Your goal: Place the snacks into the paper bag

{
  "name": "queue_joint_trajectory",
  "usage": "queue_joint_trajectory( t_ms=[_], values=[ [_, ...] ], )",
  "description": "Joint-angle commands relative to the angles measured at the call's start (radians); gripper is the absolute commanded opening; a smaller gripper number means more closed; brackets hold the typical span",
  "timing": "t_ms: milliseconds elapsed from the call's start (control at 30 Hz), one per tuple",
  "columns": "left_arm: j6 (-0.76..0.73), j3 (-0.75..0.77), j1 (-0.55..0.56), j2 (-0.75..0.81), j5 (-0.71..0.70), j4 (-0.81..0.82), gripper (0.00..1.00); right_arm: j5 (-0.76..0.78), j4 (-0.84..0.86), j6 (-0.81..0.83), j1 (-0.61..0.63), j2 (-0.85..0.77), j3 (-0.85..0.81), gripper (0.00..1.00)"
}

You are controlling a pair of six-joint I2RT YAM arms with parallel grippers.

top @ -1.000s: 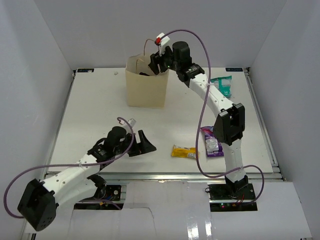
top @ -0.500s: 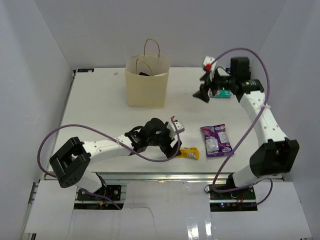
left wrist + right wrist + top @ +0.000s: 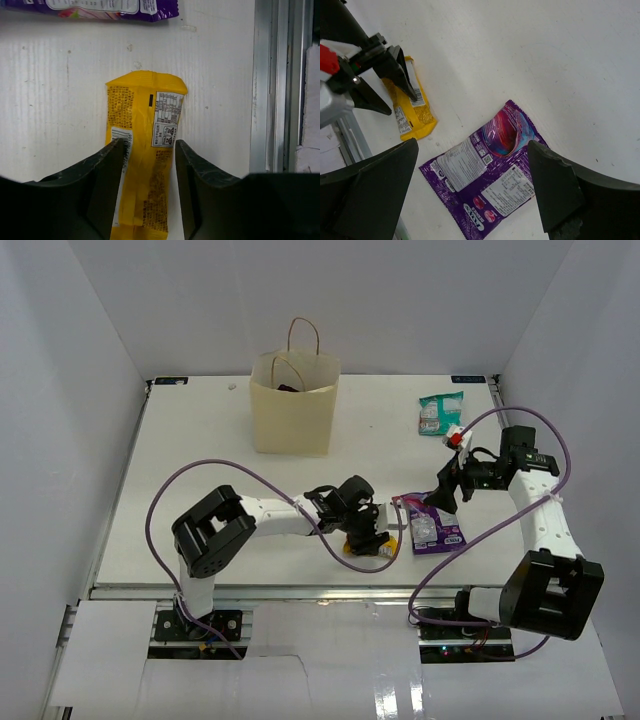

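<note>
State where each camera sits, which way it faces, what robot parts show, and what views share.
Top external: above and behind the bases, looking down on the table; shows left arm, right arm, paper bag, teal pouch.
Left wrist: on the left arm, looking down between its own fingers, which flank the yellow bar.
Right wrist: on the right arm, looking down between its own fingers at the purple pouch.
Shared: all three show yellow bar and purple pouch; right wrist also sees the left gripper.

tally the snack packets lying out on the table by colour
yellow bar: 1
purple pouch: 1
teal pouch: 1
total: 3
</note>
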State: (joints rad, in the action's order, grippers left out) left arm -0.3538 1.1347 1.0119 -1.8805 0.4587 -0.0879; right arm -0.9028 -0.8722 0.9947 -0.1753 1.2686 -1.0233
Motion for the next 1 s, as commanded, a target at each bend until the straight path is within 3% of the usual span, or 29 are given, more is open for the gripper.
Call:
queue_joint_trajectory(
  t_ms=[0, 100, 267, 433, 600, 700, 967],
  values=[
    [-0.036, 0.048, 0.014, -0.025, 0.046, -0.078, 0.54, -0.061, -0.027, 0.019, -0.016, 0.014, -0.04, 0.95],
    [-0.037, 0.036, 0.025, -0.038, 0.02, -0.081, 0.47, -0.085, -0.037, 0.004, -0.03, 0.064, -0.09, 0.96],
    [-0.011, 0.036, 0.027, -0.014, -0.058, -0.081, 0.18, -0.136, -0.076, -0.01, -0.041, 0.13, -0.155, 0.97],
    [-0.002, 0.016, 0.017, 0.055, -0.129, -0.081, 0.03, -0.139, -0.079, -0.008, -0.053, 0.123, -0.156, 0.97],
    [0.032, 0.042, -0.08, 0.2, -0.156, -0.082, 0.0, -0.139, -0.079, -0.008, -0.062, 0.107, -0.149, 0.97],
    [0.023, 0.14, -0.166, 0.282, -0.17, -0.095, 0.0, -0.125, -0.074, -0.007, -0.064, 0.101, -0.144, 0.97],
    [-0.048, 0.557, -0.36, 0.216, -0.117, -0.102, 0.0, -0.122, -0.068, -0.011, -0.064, 0.117, -0.124, 0.98]
  ],
)
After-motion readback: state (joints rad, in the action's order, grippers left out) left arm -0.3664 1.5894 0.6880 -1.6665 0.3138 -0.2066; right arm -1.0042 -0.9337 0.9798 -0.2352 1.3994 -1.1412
